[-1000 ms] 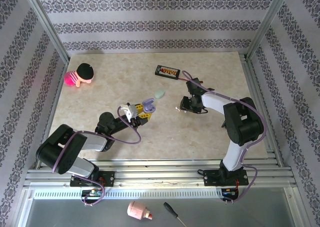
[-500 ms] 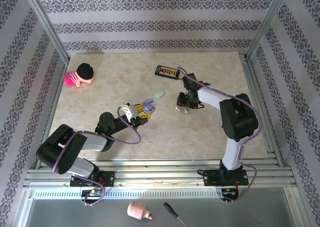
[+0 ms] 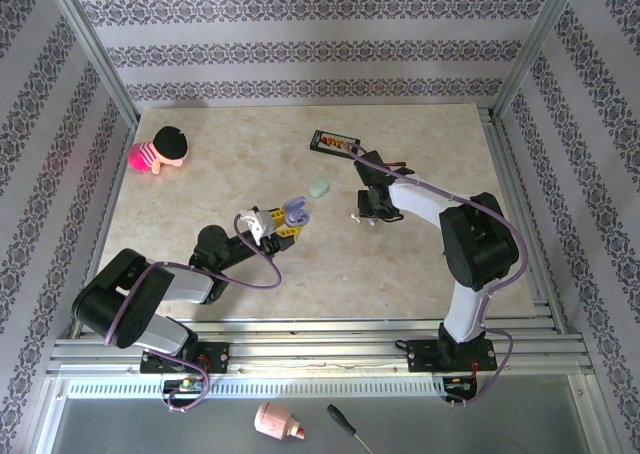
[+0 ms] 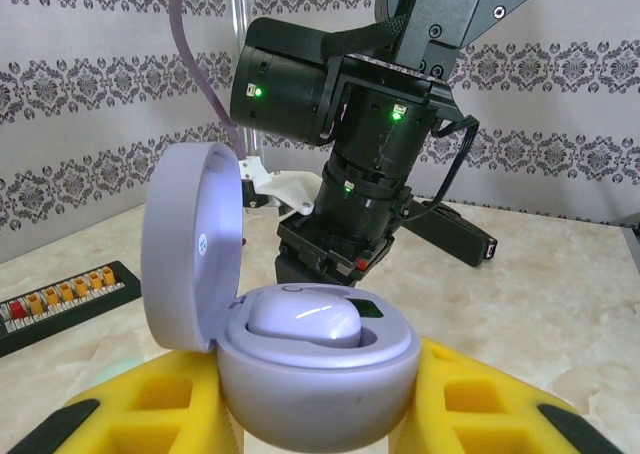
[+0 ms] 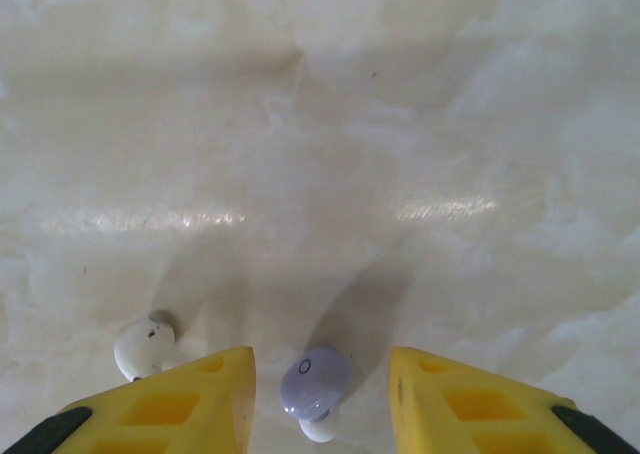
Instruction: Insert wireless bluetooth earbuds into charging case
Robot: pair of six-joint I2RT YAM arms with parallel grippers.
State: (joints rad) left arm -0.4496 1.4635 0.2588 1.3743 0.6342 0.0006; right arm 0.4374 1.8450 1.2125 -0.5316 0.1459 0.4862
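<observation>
- Table [image 3: 330,274]: beige marble-look top, glossy, with streaks of glare in the right wrist view. Damask-striped wallpaper [image 3: 300,34] on three sides, aluminium frame posts at the corners.
- Left pincer [image 3: 282,221]: yellow plastic fingers clamped on the charging case [image 4: 318,369], one on each side of its base.
- Charging case: pale lavender, smooth, round and pebble-like, mouth facing up. The lid is hinged open and stands near upright on the left of the left wrist view, with its hollow side facing right.
- Seated earbud [image 4: 303,319]: whitish-lavender glossy dome sitting in the case. Its long axis runs roughly across the case, left to right in that view. A darker greenish pocket sits just right of it.
- Right pincer [image 5: 320,362]: fingers apart and pointing down at the table, with a visible gap on each side of the lavender earbud [image 5: 313,379] that lies between them.
- Lavender earbud: bean-shaped and smooth, with a small ring mark on the rounded lavender end. Its long axis runs near vertical in the right wrist view, slightly tilted, whitish tip toward the bottom edge.
- White earbud [image 5: 145,346]: glossy with a dark speck, on the table just outside the picture-left finger. Its pointing direction can't be made out.
- Mint-green case [image 3: 319,187] lies closed on the table beyond the two pincers. A black board [image 3: 335,142] with orange connectors lies farther back.
- Doll [image 3: 160,149] in pink with a black head lies at the far left, well apart.
</observation>
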